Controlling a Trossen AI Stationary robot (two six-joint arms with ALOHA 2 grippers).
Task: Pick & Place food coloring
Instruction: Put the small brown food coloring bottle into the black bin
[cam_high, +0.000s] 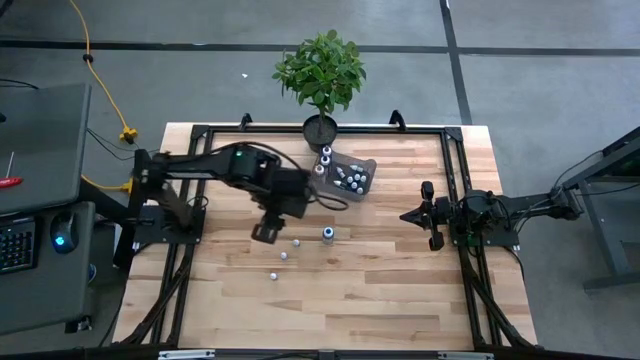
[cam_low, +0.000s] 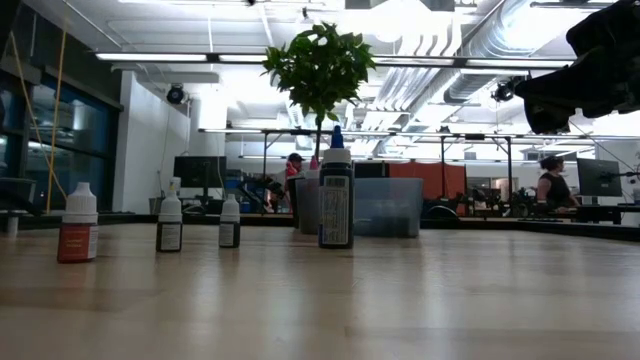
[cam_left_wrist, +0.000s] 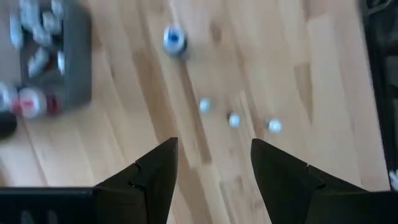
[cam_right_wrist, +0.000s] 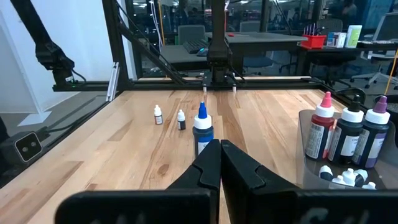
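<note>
1. Bottles of food coloring are split into two groups: four stand loose on the wooden table (cam_high: 380, 290), the rest sit in or by the clear bin (cam_high: 352, 177) near the potted plant (cam_high: 320, 75).
2. Loose ones: a taller blue-capped bottle (cam_high: 327, 233) stands upright near the middle of the table, just in front of the bin, and three small white-capped bottles (cam_high: 283, 255) run in a slanted line from beside it toward the front left.
3. From table level, the blue-capped bottle stands in front of the bin, with the three small ones to its left, all upright and apart from each other.
4. The bin holds several small bottles lying in it; three taller bottles with red, black and purple caps (cam_right_wrist: 351, 134) stand upright at its edge.
5. The left gripper (cam_high: 263, 231) hangs above the table, over the spot left of the blue-capped bottle and just behind the line of small bottles. Its wrist view shows the two fingers (cam_left_wrist: 152, 177) spread apart with nothing between them and the four loose bottles on the wood below.
6. The right gripper (cam_high: 408, 215) waits at the right side of the table, well apart from the bottles, its fingers (cam_right_wrist: 202, 171) pressed together and empty, pointing toward the blue-capped bottle.
</note>
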